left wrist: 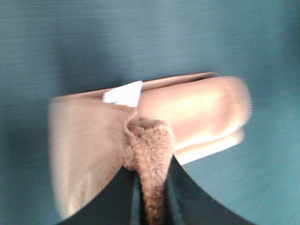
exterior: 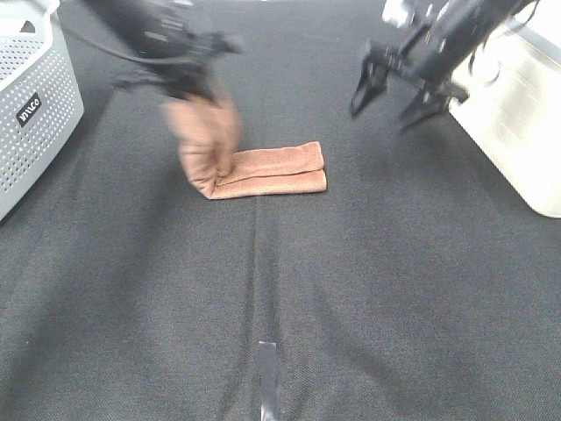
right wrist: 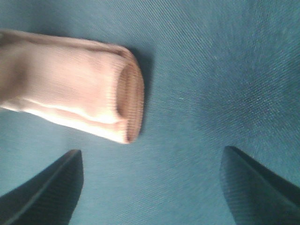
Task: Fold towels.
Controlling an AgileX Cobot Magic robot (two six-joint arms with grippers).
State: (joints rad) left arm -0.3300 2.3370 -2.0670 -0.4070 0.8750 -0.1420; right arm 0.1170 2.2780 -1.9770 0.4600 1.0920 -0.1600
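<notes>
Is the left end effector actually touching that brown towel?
Touching. The left wrist view shows the left end effector shut on a bunched fold of the towel.

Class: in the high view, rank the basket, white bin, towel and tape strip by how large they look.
Largest: basket and bin, too alike to rank, since both are cut off by the frame.
Next: towel.
Smallest: tape.

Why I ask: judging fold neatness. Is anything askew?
Yes: one end of the towel is raised, bunched in the shut left gripper, while the rest lies folded flat on the table. The right gripper hangs open, apart.
</notes>
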